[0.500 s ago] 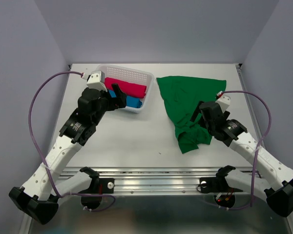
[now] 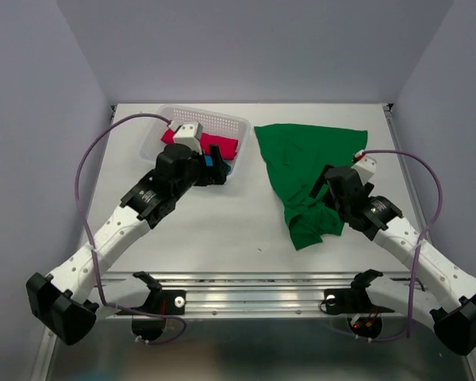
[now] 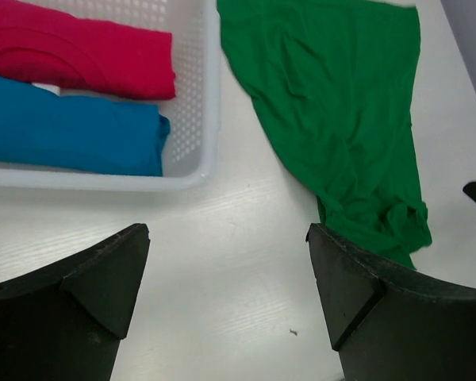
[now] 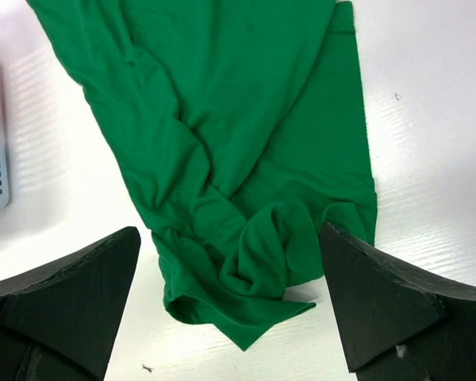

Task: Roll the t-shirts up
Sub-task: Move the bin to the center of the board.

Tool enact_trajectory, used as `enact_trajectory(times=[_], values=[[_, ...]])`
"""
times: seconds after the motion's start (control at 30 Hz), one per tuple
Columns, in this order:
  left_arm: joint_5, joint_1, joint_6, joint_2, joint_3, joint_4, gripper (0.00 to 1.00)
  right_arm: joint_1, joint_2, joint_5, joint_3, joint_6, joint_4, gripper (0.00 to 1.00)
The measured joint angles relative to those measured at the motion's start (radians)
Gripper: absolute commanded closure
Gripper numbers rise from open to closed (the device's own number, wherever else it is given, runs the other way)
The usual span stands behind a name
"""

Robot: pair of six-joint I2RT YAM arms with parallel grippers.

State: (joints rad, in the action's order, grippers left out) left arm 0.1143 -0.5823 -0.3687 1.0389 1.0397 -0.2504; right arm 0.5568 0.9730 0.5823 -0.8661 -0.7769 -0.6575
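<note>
Over table point(image 3: 222, 302) by near right corner of basket point(image 3: 197, 119): left gripper point(image 3: 228, 234), jaws spread wide, nothing between them. Crimson-pink t-shirt point(image 3: 79, 48) and blue t-shirt point(image 3: 63, 131) lie folded side by side inside basket. Right gripper point(image 4: 230, 232) likewise spread wide, empty, hovering above bunched near end of green t-shirt point(image 4: 222, 119). Green t-shirt lies rumpled on table, just right of basket.

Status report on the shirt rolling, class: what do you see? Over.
Left gripper open, empty, by basket. Right gripper open, empty, over green shirt. Green shirt rumpled on table, unrolled; pink shirt, blue shirt in basket. Nothing on green shirt.
</note>
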Motion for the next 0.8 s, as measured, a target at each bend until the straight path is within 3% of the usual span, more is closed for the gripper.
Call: enact_trajectory(times=[0.37, 0.6, 0.8], values=[[0.014, -0.251, -0.022, 0.359, 0.123, 0.032, 0.08, 0.000, 0.019, -0.027, 0.002, -0.006, 0.023, 0.00], [0.032, -0.264, -0.016, 0.583, 0.255, 0.069, 0.08, 0.000, 0.013, -0.031, 0.002, -0.007, 0.029, 0.00], [0.085, -0.221, -0.004, 0.857, 0.494, 0.020, 0.08, 0.000, 0.013, -0.031, 0.002, -0.015, 0.029, 0.00]])
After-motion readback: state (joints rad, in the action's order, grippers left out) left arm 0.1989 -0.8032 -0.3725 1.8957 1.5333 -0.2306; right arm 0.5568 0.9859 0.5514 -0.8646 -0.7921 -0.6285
